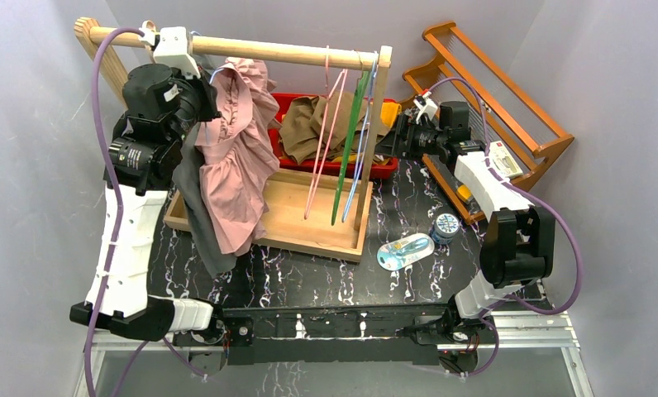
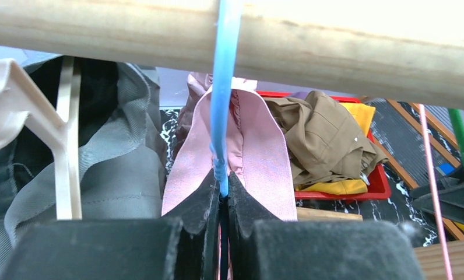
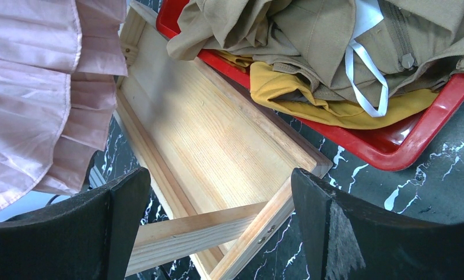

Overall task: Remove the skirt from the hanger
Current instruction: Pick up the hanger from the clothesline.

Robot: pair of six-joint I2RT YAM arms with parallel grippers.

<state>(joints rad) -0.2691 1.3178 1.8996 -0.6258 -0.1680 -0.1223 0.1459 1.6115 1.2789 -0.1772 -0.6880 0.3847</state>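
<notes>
A pink skirt point(image 1: 239, 165) hangs from a thin blue hanger point(image 2: 224, 87) on the wooden rail point(image 1: 251, 50) of a clothes stand. In the left wrist view its pink waistband point(image 2: 264, 157) spreads to both sides of the hanger's neck. My left gripper point(image 2: 221, 175) is just under the rail, shut on that blue neck. In the top view it sits at the skirt's upper left point(image 1: 206, 91). My right gripper point(image 3: 218, 181) is open with nothing between its fingers, hovering low by the stand's right end point(image 1: 396, 136).
A grey garment point(image 2: 119, 151) on a white hanger point(image 2: 66, 140) hangs left of the skirt. Pink, green and blue bare hangers point(image 1: 346, 149) hang at the rail's right end. A red bin point(image 3: 393, 146) holds tan and yellow clothes. A wooden rack point(image 1: 507, 99) and small items point(image 1: 404, 251) lie at the right.
</notes>
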